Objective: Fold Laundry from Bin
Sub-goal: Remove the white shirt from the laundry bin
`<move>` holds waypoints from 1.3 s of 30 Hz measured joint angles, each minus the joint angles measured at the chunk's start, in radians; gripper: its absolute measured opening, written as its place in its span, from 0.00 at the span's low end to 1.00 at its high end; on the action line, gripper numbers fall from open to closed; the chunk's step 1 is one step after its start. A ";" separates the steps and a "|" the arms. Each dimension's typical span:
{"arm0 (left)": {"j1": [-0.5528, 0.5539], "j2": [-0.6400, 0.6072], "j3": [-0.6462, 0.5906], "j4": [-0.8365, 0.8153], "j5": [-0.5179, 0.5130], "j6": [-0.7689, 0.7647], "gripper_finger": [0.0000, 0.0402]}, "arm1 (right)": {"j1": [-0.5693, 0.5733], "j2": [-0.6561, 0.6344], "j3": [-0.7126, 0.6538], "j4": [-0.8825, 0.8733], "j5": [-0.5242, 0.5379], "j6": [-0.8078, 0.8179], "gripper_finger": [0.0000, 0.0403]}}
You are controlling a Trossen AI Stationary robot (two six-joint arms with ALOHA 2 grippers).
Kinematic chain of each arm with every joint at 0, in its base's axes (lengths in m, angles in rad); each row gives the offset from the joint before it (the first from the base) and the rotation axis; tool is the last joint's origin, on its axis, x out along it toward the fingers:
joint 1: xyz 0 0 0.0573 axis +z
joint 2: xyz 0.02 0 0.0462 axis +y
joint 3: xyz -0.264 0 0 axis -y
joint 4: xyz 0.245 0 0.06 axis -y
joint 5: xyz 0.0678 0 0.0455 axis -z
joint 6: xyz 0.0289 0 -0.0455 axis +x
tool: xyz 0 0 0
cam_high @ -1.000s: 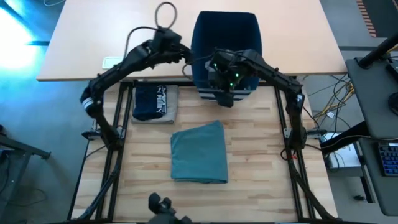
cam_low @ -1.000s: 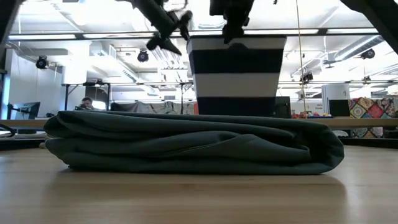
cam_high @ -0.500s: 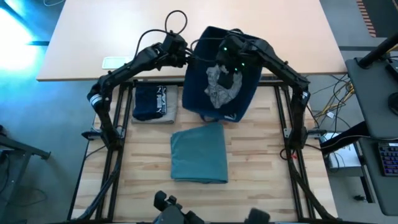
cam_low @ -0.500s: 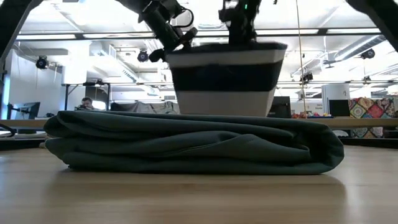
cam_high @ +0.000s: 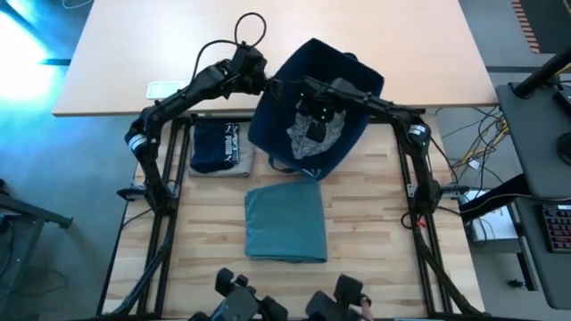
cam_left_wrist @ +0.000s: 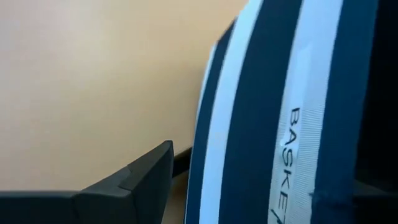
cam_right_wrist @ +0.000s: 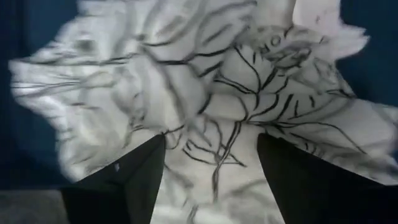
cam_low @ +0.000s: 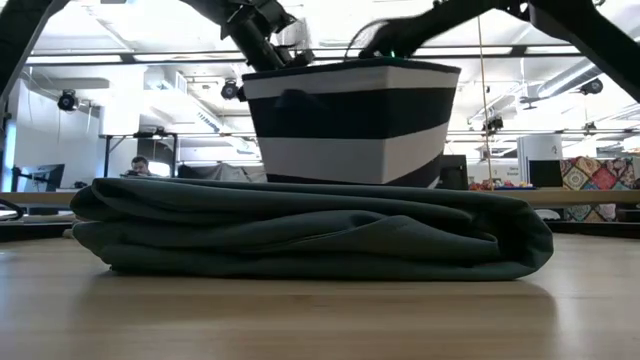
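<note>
The navy bin [cam_high: 272, 116] with white stripes [cam_low: 350, 130] stands tipped at the table's far side, so its inside shows in the high view. In it lies a white cloth with black leaf lines [cam_high: 312, 138]. My left gripper [cam_high: 260, 82] is at the bin's far-left rim and part open. My right gripper [cam_high: 319, 114] reaches down into the bin, open, its fingers on either side of the patterned cloth [cam_right_wrist: 205, 74]. A folded teal garment [cam_high: 285, 218] lies mid-table, and a folded navy one with white lettering [cam_high: 223, 147] lies to its far left. My left gripper has the bin's upper wall by the rim [cam_left_wrist: 261, 124] between its fingers, one finger [cam_left_wrist: 143, 180] outside the striped wall and the other hidden inside the bin. It comes from the table's left, slanting down. The bin stays tipped in this hold. I cannot tell whether my right gripper touches the patterned cloth.
The folded teal garment [cam_low: 300, 230] lies just in front of the bin and hides its base in the low view. A small white flat device [cam_high: 165, 89] lies on the far tabletop at the left. Bare wood lies at the near left and right of the teal garment.
The bin has been tipped from upright and has swung toward the near-left, nearer the teal garment, so the patterned cloth inside now shows. My right gripper has gone from the bin's near rim over the edge and down into the bin, tipping steeper. My left gripper has sunk a little with the rim.
</note>
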 joint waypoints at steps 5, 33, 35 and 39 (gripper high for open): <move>0.004 0.004 -0.002 -0.008 -0.011 0.008 0.55 | -0.027 -0.003 -0.134 0.155 -0.010 0.049 0.51; 0.012 0.000 0.003 0.005 -0.024 0.054 0.49 | 0.130 -0.513 0.156 0.081 -0.010 0.057 0.02; 0.012 0.003 0.003 0.005 -0.023 0.054 0.43 | 0.185 -0.568 0.157 0.087 -0.096 0.052 0.02; 0.012 0.004 0.005 0.030 -0.022 0.049 0.18 | 0.313 -0.680 0.160 0.143 -0.214 0.082 0.02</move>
